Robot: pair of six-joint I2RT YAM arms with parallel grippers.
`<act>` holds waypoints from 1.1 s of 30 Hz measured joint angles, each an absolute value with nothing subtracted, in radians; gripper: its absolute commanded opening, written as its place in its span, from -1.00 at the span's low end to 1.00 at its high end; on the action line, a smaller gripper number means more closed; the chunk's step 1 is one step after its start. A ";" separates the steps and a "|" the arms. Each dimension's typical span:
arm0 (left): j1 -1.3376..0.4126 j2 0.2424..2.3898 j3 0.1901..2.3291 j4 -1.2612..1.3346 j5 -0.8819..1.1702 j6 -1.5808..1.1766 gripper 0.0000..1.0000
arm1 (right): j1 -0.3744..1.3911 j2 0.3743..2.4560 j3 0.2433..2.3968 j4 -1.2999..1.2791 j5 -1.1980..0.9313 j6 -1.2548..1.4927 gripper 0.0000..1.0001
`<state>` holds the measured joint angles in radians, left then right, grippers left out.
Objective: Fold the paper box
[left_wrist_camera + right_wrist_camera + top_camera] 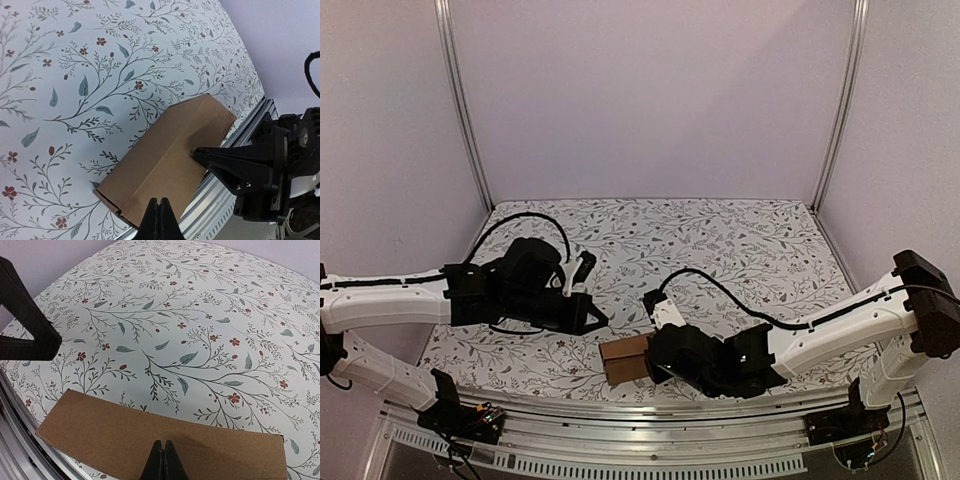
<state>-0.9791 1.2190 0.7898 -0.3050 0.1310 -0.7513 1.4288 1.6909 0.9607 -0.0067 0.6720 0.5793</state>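
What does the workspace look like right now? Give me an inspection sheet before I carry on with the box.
Surface: floral table cover, lying flat.
Job's things: paper box, folded into an oblong shape, lying near the table's front edge beside the rail.
Clutter: nothing seen.
Grippers: left gripper fingers shut, tips close to the box, contact unclear; right gripper fingers shut, tips against the box.
Cables: left-arm cable loops above the arm; right-arm cable arcs along the arm; neither touches the box.
Surroundings: plain pale walls, metal posts.
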 measured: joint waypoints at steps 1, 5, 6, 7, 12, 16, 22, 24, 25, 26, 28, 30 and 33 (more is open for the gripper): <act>-0.980 1.219 0.786 -0.285 0.148 -0.751 -1.00 | 1.429 1.692 0.961 -0.007 0.673 0.579 -1.00; -0.985 1.222 0.736 -0.195 0.214 -0.754 -1.00 | 1.429 1.699 0.962 -0.007 0.676 0.581 -1.00; -0.987 1.227 0.717 -0.171 0.231 -0.756 -1.00 | 1.429 1.701 0.962 -0.007 0.677 0.583 -1.00; -0.989 1.234 0.703 -0.155 0.242 -0.760 -1.00 | 1.429 1.702 0.962 -0.007 0.677 0.584 -1.00; -0.996 1.251 0.587 -0.034 0.296 -0.800 -1.00 | 1.429 1.703 0.962 -0.009 0.678 0.589 -1.00; -0.996 1.252 0.513 0.105 0.324 -0.844 -1.00 | 1.429 1.706 0.962 -0.025 0.681 0.592 -1.00; -0.997 1.252 0.467 0.197 0.323 -0.868 -1.00 | 1.429 1.711 0.978 -0.053 0.685 0.596 -1.00; -0.997 1.252 0.466 0.198 0.316 -0.868 -1.00 | 1.429 1.711 0.987 -0.068 0.685 0.595 -1.00; -0.997 1.252 0.466 0.198 0.314 -0.868 -1.00 | 1.429 1.711 0.990 -0.074 0.685 0.595 -1.00; -0.999 1.252 0.466 0.197 0.311 -0.867 -1.00 | 1.428 1.710 0.994 -0.083 0.684 0.595 -1.00; -1.001 1.252 0.466 0.197 0.306 -0.865 -1.00 | 1.425 1.709 1.001 -0.102 0.680 0.590 -1.00; -1.002 1.251 0.466 0.196 0.303 -0.863 -1.00 | 1.417 1.700 1.007 -0.123 0.670 0.585 -1.00; -1.002 1.250 0.469 0.190 0.301 -0.858 -1.00 | 1.401 1.638 1.007 -0.183 0.656 0.567 -1.00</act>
